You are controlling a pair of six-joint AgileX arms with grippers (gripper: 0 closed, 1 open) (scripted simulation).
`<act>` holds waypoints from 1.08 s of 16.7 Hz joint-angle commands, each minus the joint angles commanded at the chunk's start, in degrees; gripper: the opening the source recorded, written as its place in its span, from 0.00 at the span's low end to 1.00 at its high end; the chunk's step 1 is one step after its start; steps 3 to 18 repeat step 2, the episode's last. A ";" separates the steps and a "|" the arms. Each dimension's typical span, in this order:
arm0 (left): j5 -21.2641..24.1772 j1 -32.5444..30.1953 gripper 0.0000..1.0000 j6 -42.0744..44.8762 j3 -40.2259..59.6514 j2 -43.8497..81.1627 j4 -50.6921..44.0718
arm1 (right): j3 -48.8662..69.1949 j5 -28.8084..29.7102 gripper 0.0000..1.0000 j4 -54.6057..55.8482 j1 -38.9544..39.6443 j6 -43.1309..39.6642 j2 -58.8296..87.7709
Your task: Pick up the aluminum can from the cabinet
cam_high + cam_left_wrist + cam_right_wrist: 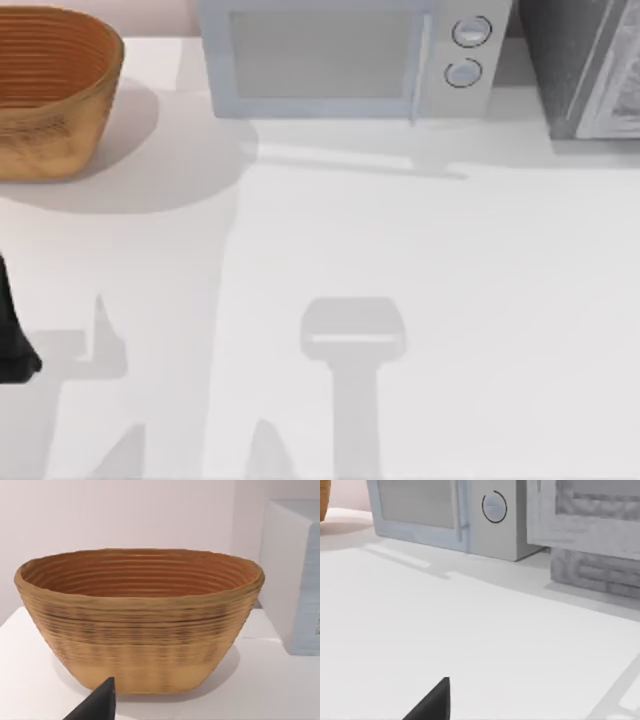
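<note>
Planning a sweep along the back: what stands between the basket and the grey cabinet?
The microwave stands between the basket and the cabinet, seen in the top view.

You see a white table (420, 300) crossed by pale grey shadows. The basket (50, 90) is tan-brown outside with fine horizontal ribbing, warmer orange-brown inside. The microwave (350, 55) is pale blue-grey, with two round white dials. The cabinet (590, 70) shows mottled grey, its door panels lighter. Your left arm (12, 340) is black.
</note>
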 joint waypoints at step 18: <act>0.00 0.00 1.00 0.00 0.00 0.00 0.00 | 0.00 0.00 1.00 0.00 0.00 0.00 0.00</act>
